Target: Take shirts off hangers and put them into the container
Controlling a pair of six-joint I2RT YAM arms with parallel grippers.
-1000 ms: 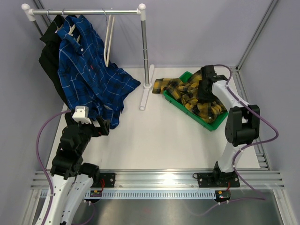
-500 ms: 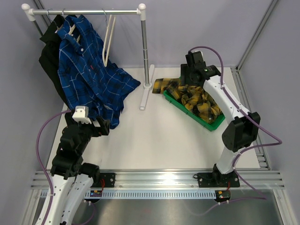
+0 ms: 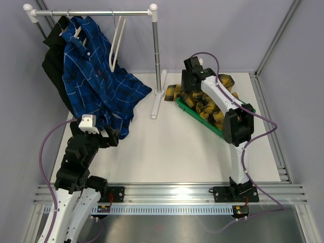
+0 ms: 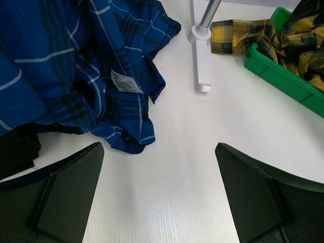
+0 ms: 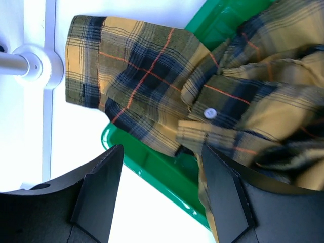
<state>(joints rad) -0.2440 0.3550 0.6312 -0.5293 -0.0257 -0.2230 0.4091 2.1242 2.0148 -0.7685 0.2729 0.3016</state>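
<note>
Stowing yellow plaid shirt point(image 5: 263, 101) in green tray point(image 5: 152, 169), right gripper point(image 5: 162, 152) and left gripper point(image 4: 159, 147) spread empty; needs overhanging sleeve point(image 5: 101, 66) pinched in.

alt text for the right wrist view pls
A yellow-and-black plaid shirt spills over the rim of a green tray, one cuff lying on the white table near the rail's white foot. The right end effector, open and empty, frames the bottom edge.
</note>
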